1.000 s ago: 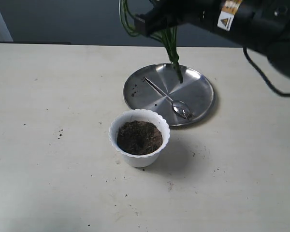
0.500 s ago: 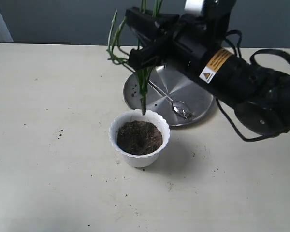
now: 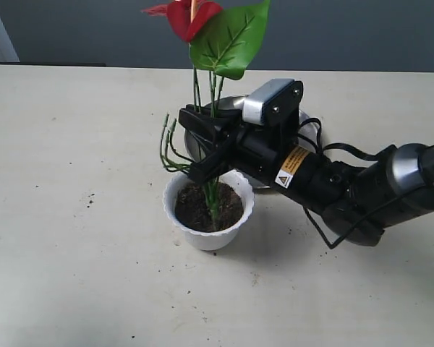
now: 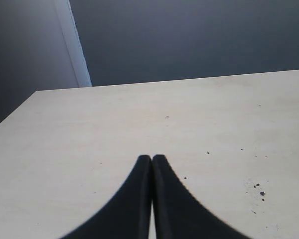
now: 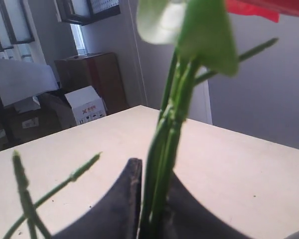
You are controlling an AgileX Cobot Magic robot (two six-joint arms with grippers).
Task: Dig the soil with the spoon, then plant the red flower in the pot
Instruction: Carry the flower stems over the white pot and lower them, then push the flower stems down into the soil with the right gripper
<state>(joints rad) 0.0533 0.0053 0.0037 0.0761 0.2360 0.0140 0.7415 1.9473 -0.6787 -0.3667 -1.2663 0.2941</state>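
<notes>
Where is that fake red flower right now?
In the exterior view, the artificial red flower stands upright mid-table, its green stems pinched in the right claw, their lower end down in the small white scalloped pot.

I work over a pale cream table (image 3: 72,144) flecked with dark crumbs; behind it stands a dull blue-grey wall (image 3: 362,32); a white upright strip (image 4: 74,42) splits that wall; off to one side sit a brown wooden cabinet (image 5: 97,79), a white cardboard box (image 5: 87,105) and a bright window (image 5: 80,37).
</notes>
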